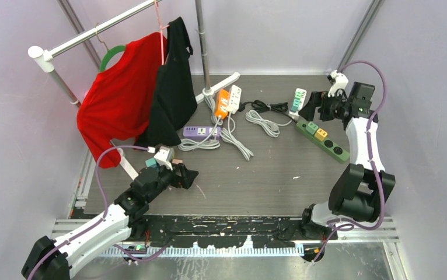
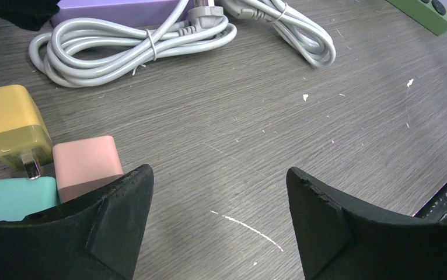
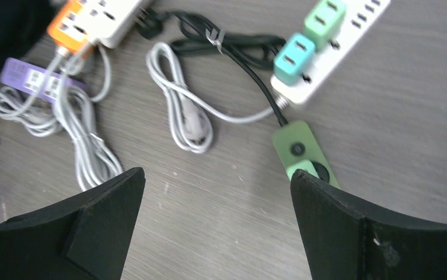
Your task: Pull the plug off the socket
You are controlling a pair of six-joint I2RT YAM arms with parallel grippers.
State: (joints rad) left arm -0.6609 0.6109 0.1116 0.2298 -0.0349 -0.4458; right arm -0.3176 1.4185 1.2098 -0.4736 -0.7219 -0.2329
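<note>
Right gripper (image 3: pixel 215 181) gapes above green strip (image 3: pixel 300 143), plugs (image 1: pixel 313 127) seemingly seated.

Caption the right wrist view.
Open right end effector above a green power strip; teal plug and green plug sit in a white strip.

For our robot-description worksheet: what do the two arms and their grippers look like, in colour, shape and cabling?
Both the left arm and right arm have white link shells between black joint housings. A lilac cable loops along each. The left gripper and right gripper have broad, matte black, wedge-shaped fingers. No markings are legible.
</note>
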